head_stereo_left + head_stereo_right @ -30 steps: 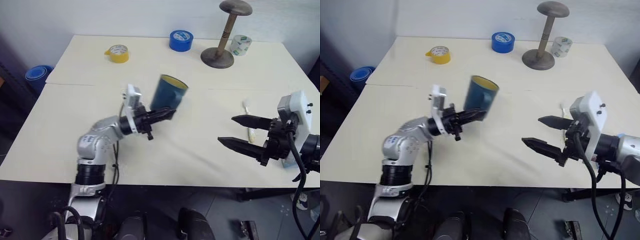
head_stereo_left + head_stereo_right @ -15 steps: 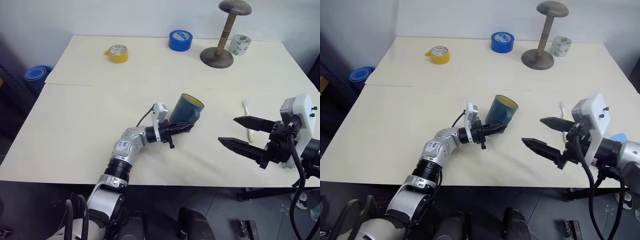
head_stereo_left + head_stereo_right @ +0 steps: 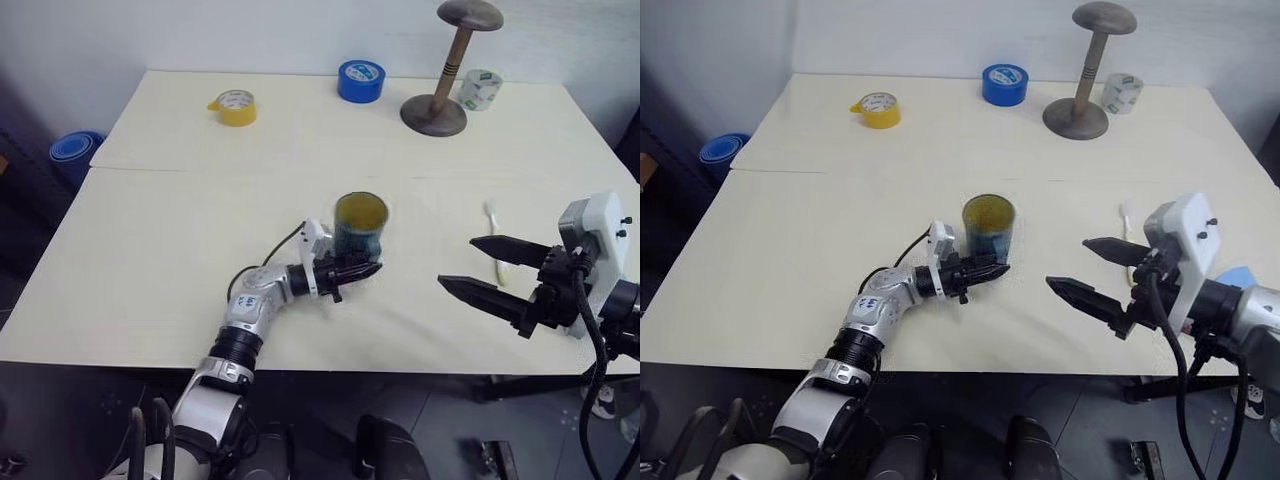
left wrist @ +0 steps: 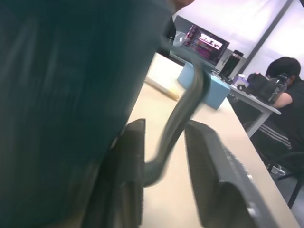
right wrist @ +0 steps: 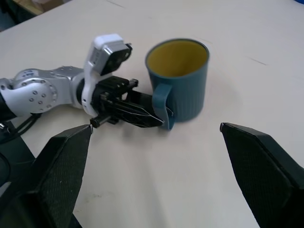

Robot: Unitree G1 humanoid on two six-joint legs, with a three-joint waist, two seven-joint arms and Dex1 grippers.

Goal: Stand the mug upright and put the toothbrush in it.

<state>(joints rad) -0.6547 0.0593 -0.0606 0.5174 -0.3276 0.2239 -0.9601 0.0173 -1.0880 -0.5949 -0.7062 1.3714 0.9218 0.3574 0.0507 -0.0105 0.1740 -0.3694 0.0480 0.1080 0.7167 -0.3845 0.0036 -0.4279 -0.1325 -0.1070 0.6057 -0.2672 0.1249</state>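
Note:
The teal-blue mug [image 3: 360, 225] stands upright on the table near its middle, its yellow inside showing from above. My left gripper [image 3: 368, 268] lies level at the mug's near side, and the handle [image 5: 163, 102] runs between its fingers [image 4: 130, 156]. The jaws stand slightly parted, with a gap showing beside the handle. To the right of the mug lies the toothbrush [image 3: 492, 215], white head pointing away from me; my right gripper's upper finger hides part of its handle. That right gripper [image 3: 456, 261] hovers wide open and holds nothing.
Along the far edge of the table stand a yellow tape roll [image 3: 234, 106], a blue tape roll [image 3: 361, 80], a wooden stand [image 3: 440, 100] and a clear tape roll [image 3: 480, 88]. A blue object [image 3: 72, 155] lies on the floor at the left. A person [image 4: 280, 90] sits beyond the table.
The left arm brought the tilted mug down from the air and to the right, and the mug now stands upright on the table. The left jaws have parted. The right gripper stayed put.

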